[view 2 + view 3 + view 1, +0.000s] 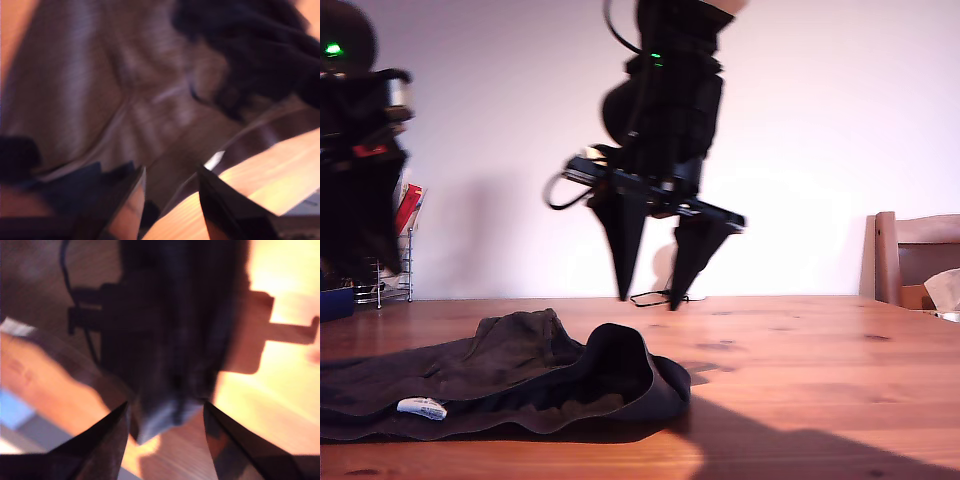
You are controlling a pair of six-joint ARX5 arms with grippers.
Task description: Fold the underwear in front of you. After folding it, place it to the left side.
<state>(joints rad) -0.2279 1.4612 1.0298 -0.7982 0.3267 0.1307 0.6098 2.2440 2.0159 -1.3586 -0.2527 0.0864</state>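
Exterior view, biggest first: wooden table (820, 350), then the underwear (520, 375) sprawled along its near edge, long axis from the exterior view's left toward centre, waistband humped up at the centre end. Just behind that hump, raised, an arm's gripper (650, 300): spread wide, nothing held. Nearest tool to the hump, likely a short drop forward. My first gripper (170, 195): parted, empty, fabric below. My second gripper (165, 440): parted too, dark blurred folds beyond. Smallest: white label (420, 407).

One underwear (510, 375), two grippers
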